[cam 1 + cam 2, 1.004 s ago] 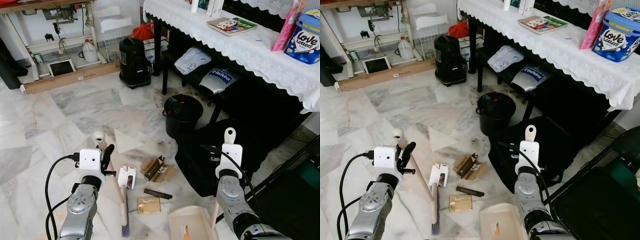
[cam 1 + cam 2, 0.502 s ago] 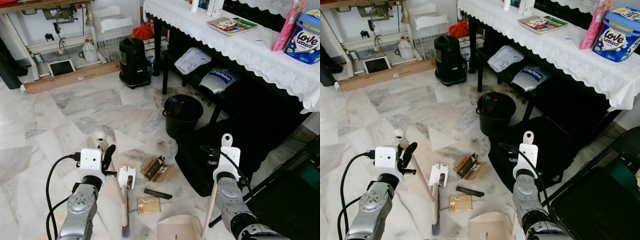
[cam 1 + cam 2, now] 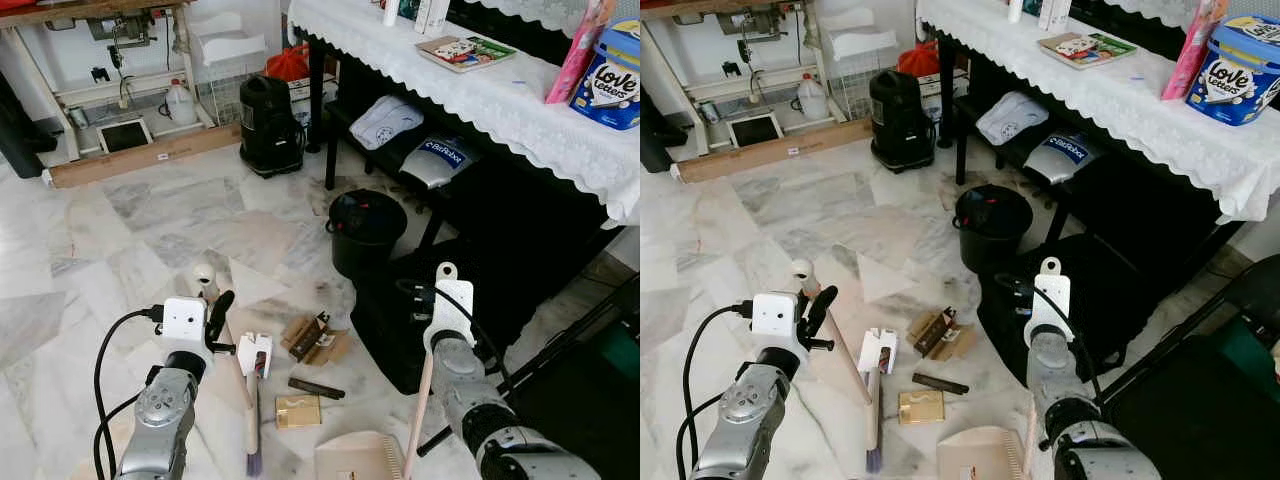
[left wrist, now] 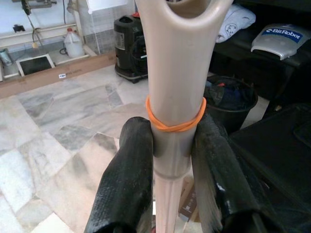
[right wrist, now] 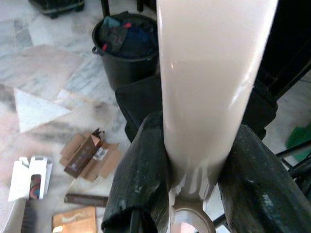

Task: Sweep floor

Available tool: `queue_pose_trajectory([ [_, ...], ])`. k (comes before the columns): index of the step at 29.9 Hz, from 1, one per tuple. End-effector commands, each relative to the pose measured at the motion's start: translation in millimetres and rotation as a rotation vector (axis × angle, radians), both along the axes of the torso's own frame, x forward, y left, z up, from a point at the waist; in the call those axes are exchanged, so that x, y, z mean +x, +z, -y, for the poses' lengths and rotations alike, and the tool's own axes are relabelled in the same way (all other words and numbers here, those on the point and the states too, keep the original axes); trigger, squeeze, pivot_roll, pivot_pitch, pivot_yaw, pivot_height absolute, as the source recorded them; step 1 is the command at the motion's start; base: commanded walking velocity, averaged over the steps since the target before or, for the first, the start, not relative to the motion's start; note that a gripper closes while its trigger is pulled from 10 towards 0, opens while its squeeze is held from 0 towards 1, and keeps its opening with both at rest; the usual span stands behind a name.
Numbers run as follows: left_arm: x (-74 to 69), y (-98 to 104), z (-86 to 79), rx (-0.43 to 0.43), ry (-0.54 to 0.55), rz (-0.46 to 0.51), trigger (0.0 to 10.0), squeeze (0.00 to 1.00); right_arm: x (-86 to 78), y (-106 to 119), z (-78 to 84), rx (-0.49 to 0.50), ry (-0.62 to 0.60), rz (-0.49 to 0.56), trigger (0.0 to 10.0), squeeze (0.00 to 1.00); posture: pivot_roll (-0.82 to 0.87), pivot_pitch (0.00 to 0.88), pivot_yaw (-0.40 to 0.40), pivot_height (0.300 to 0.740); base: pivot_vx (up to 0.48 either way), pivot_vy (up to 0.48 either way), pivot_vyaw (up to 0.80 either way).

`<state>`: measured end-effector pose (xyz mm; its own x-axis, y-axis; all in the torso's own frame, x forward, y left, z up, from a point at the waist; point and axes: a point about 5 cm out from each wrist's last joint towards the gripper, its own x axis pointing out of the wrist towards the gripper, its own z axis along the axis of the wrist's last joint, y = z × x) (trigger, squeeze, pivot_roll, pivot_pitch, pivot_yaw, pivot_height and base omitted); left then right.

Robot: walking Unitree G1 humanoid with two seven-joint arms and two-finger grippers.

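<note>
Cream broom handle [image 4: 175, 97] orange-banded, left pincer [image 4: 170, 160] clamped; right pincer [image 5: 192, 167] clamping dustpan handle [image 5: 209, 73]

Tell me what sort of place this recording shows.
Most likely a lived-in room of a home, used partly for storage. A marble floor holds scattered cardboard scraps, a lace-covered table carries household goods, and a black bucket and a canister vacuum stand nearby.

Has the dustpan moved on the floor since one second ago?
Yes. The dustpan, held by the right gripper, has slid toward the robot's left and now lies nearer the gold box.
</note>
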<state>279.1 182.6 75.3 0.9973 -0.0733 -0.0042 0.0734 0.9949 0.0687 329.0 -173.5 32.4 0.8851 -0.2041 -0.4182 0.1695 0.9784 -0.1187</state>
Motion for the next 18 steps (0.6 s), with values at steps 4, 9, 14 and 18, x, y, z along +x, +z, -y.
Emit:
queue_pose_trajectory([
  [4, 0.9, 5, 1.8, -0.014, -0.015, 0.015, 10.0, 0.0, -24.6, -33, 0.9, 0.042, 0.011, -0.238, 10.0, 0.0, 0.12, 0.105, -0.027, 0.74, 0.0, 0.0, 0.0],
  [9, 1.6, 5, 2.2, -0.012, -0.019, 0.013, 10.0, 0.0, -22.9, -32, -0.9, 0.05, 0.032, -0.262, 10.0, 0.0, 0.12, 0.103, -0.026, 0.74, 0.0, 0.0, 0.0],
  [14, 1.8, 6, 1.5, -0.002, -0.013, 0.022, 10.0, 0.0, -13.9, -20, -3.2, 0.064, 0.016, -0.155, 10.0, 0.0, 0.12, 0.104, -0.026, 0.74, 0.0, 0.0, 0.0],
  [18, 2.2, 8, -0.2, 0.0, -0.006, 0.03, 10.0, 0.0, -5.5, -6, -1.2, -0.004, 0.029, -0.038, 10.0, 0.0, 0.13, 0.106, -0.025, 0.74, 0.0, 0.0, 0.0],
])
